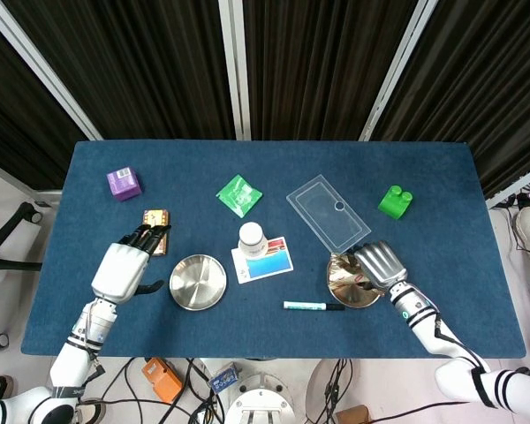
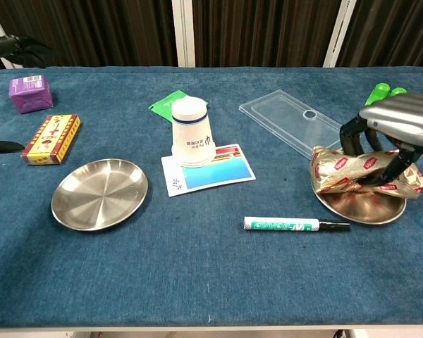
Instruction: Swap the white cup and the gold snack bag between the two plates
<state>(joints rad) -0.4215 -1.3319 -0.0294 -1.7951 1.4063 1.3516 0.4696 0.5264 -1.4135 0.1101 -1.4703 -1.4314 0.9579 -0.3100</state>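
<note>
The white cup [image 1: 252, 237] [image 2: 192, 132] stands upside down on a picture card [image 2: 215, 167] at the table's middle. Left of it the left plate [image 1: 198, 282] [image 2: 99, 193] holds nothing. The gold snack bag [image 2: 352, 174] lies crumpled on the right plate [image 1: 346, 291] [image 2: 356, 210]. My right hand [image 1: 380, 262] [image 2: 398, 127] is on top of the bag, fingers curled down around it and gripping it. In the head view the hand hides most of the bag. My left hand [image 1: 124, 267] hovers open left of the empty plate, fingers spread, touching nothing.
A green-and-white marker [image 1: 312, 306] [image 2: 296, 225] lies just in front of the right plate. A clear plastic lid [image 1: 329, 210], a green block [image 1: 394, 201], a green packet [image 1: 238, 194], a yellow snack box [image 2: 53, 137] and a purple box [image 1: 124, 184] sit further back.
</note>
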